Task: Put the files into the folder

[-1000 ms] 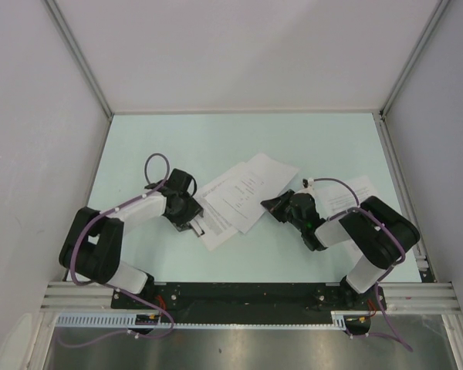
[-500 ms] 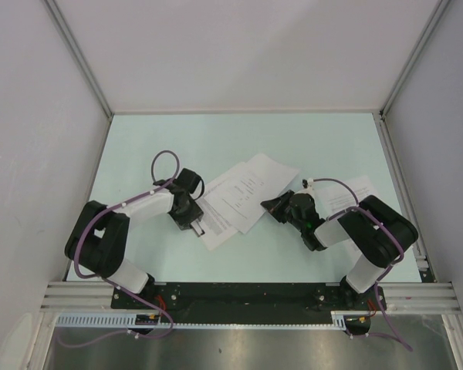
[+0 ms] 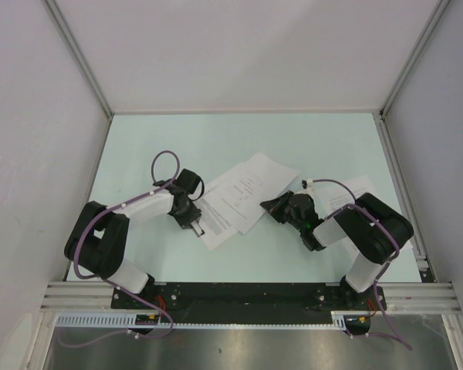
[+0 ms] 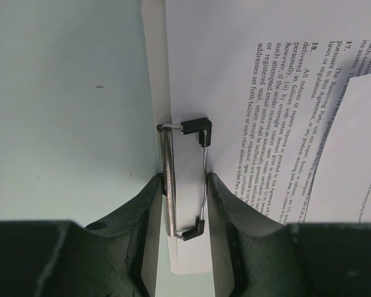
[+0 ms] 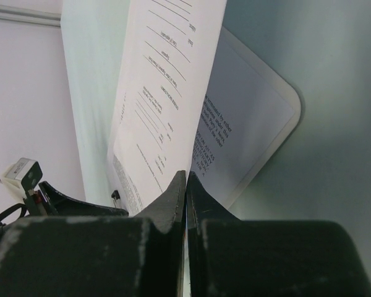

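The folder [image 3: 216, 236], a white clipboard, lies at the table's middle with printed files on it. My left gripper [image 3: 196, 225] sits at its near-left short edge. In the left wrist view the left gripper [image 4: 183, 179] has its jaws against both sides of the silver-black clip [image 4: 167, 185], beside a densely printed sheet [image 4: 266, 93]. My right gripper [image 3: 267, 206] is shut on the right edge of the sparsely printed sheet [image 3: 247, 189]. In the right wrist view the right gripper [image 5: 186, 176] holds this sheet [image 5: 167, 74] lifted above the dense sheet [image 5: 226, 124] and the folder's rounded corner [image 5: 278, 102].
A third printed sheet [image 3: 353, 191] lies at the right, partly under my right arm. Grey walls enclose the pale green table [image 3: 216, 142] on three sides. A black rail [image 3: 247, 293] with both arm bases runs along the near edge.
My left arm has shifted its elbow slightly right and turned the gripper a little at the clip. The right arm has shifted slightly and keeps hold of the sheet.
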Available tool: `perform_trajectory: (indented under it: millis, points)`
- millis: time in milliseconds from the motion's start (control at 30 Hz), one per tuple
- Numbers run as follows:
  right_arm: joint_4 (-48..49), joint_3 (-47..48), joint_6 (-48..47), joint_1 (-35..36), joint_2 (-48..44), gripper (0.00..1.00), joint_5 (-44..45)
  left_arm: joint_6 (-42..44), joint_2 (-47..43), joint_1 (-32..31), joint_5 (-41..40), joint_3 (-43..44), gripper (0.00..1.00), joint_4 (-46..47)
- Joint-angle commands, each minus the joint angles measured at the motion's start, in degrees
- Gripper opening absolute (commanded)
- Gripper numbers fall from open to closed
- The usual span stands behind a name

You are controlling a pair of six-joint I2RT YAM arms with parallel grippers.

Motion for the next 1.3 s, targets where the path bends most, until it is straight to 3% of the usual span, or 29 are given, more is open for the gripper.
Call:
perform_trajectory:
  millis: [0, 167, 667, 1267]
  points:
    - [5.3, 2.3, 1.4, 0.5, 2.3, 0.0, 1.1, 1.2, 3.3, 0.0, -2.3, -5.4, 0.21, 3.9]
    - [6.5, 3.7, 1.9, 2.2, 3.2, 0.0, 2.2, 1.8, 1.8, 0.0, -1.1, -6.2, 0.0, 4.3]
    - [6.6, 4.3, 4.2, 13.6, 7.2, 0.0, 19.9, -1.4, -5.4, 0.0, 2.4, -9.7, 0.0, 7.7]
    - [1.8, 4.1, 6.2, 16.2, 8.9, 0.0, 22.6, -6.9, -12.1, 0.7, 7.6, -19.2, 0.0, 21.3]
